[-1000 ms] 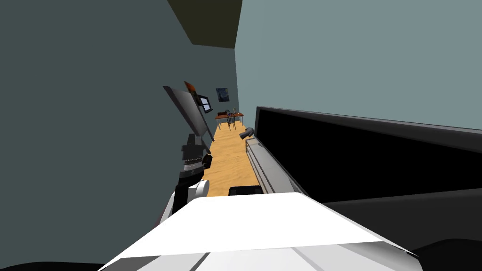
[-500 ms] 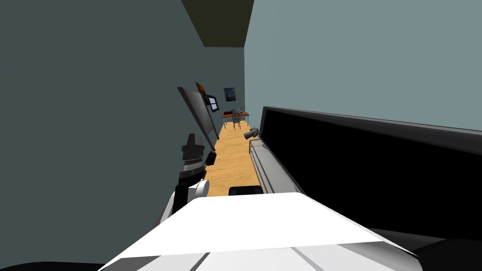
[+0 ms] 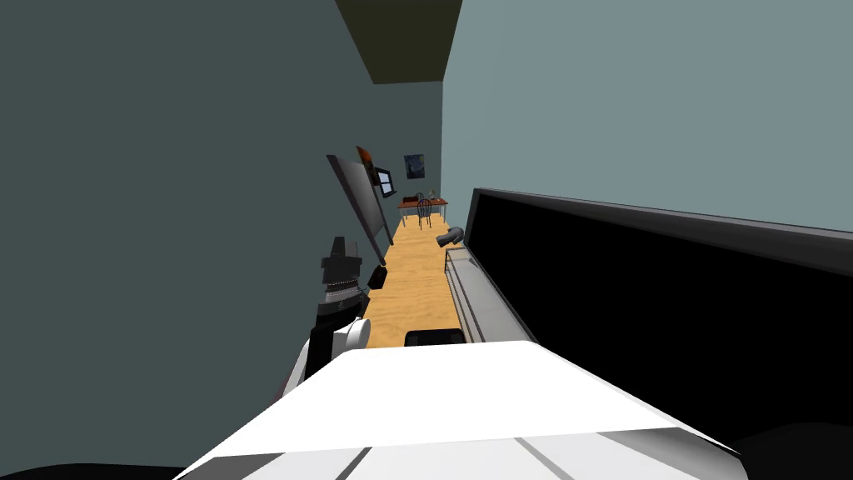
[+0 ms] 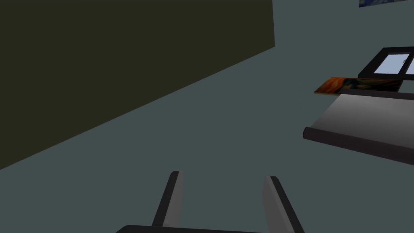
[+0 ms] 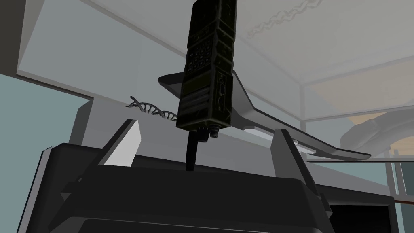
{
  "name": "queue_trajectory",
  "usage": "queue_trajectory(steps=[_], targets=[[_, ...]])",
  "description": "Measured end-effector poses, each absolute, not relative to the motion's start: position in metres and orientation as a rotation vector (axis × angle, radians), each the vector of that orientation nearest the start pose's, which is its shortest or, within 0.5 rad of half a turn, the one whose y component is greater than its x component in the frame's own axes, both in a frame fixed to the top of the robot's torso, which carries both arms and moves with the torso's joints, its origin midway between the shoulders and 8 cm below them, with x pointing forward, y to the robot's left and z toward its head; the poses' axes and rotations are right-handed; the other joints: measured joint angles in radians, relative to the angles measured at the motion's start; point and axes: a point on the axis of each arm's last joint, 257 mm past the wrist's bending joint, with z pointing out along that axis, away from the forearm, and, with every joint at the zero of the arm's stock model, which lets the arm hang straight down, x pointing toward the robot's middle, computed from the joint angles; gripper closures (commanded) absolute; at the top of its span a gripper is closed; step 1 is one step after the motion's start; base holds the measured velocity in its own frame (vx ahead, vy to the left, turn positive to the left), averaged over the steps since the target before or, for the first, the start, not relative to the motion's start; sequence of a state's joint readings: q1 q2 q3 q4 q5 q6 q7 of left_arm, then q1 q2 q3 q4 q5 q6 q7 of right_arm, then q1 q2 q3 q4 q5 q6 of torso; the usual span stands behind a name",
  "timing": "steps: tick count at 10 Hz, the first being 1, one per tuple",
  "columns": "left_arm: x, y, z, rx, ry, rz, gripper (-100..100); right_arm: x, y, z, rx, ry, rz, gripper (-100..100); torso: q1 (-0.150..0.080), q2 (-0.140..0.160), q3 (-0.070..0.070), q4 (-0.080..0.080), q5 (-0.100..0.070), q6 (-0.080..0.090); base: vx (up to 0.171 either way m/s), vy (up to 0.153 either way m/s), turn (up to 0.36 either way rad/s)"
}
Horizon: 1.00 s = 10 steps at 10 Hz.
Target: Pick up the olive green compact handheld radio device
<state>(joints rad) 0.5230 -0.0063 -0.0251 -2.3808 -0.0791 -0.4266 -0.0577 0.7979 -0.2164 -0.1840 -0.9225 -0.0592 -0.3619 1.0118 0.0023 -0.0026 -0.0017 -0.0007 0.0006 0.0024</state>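
dark olive radio (image 5: 206, 68) sits between the released right gripper's (image 5: 206, 126) spread fingers, untouched, antenna toward its body. grey curved bracket (image 5: 258, 117) behind it. left gripper (image 4: 221, 178) released, centre-left in head view.

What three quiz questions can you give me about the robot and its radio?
1. True or false: the right gripper is shut on the radio.
2. Which part of the radio points toward the right gripper? A) the keypad B) the antenna C) a strap
3. Fill in the gap: between its open fingers, the left gripper holds ____.

Key
1. False. Its fingers stand open, and neither touches the radio.
2. B. The thin antenna reaches down between the fingers.
3. Nothing.
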Motion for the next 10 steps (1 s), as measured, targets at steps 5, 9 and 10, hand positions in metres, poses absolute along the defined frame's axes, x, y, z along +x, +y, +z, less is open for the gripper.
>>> queue_trajectory(steps=[5, 9, 10], targets=[[0.336, 0.264, 0.047, -0.590, 0.659, -1.213, 0, -0.040, -0.479, -0.584, 0.906, 2.328, -0.357, -100, 0.000, 0.003, 0.002, 0.001, 0.000, 0.000, -0.034, -0.018, -0.016], [0.336, 0.264, 0.047, -0.590, 0.659, -1.213, 0, -0.032, -0.480, -0.586, 0.904, 2.325, -0.355, 100, 0.000, 0.001, 0.001, 0.000, -0.002, 0.000, -0.003, -0.001, 0.002], [0.336, 0.264, 0.047, -0.590, 0.659, -1.213, 0, -0.031, -0.480, -0.586, 0.904, 2.324, -0.354, 100, -0.002, 0.001, 0.000, 0.000, -0.002, 0.000, 0.000, 0.000, 0.000]])
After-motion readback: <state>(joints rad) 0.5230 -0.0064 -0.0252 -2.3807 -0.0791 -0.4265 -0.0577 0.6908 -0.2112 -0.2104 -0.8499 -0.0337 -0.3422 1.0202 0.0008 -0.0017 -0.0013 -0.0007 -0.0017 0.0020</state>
